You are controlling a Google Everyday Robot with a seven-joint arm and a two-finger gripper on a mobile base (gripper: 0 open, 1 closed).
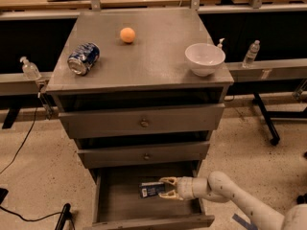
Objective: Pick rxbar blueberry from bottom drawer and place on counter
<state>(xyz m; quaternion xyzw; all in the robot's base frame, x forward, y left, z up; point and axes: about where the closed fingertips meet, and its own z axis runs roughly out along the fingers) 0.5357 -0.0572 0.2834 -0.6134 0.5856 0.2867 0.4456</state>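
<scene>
The rxbar blueberry [151, 189], a dark packet with pale label patches, is in the open bottom drawer [120, 202], near its middle. My gripper [166, 188] reaches into the drawer from the right. Its two pale fingers are closed on the packet's right end, holding it well above the drawer floor. The white arm [230, 195] runs off toward the lower right. The grey counter [148, 63] is the cabinet top above.
On the counter are a crushed blue soda can [83, 58] at left, an orange ball [127, 35] at the back, and a white bowl [205, 59] at right. Two closed drawer fronts [144, 122] overhang the open drawer. Bottles [251, 54] stand on side rails.
</scene>
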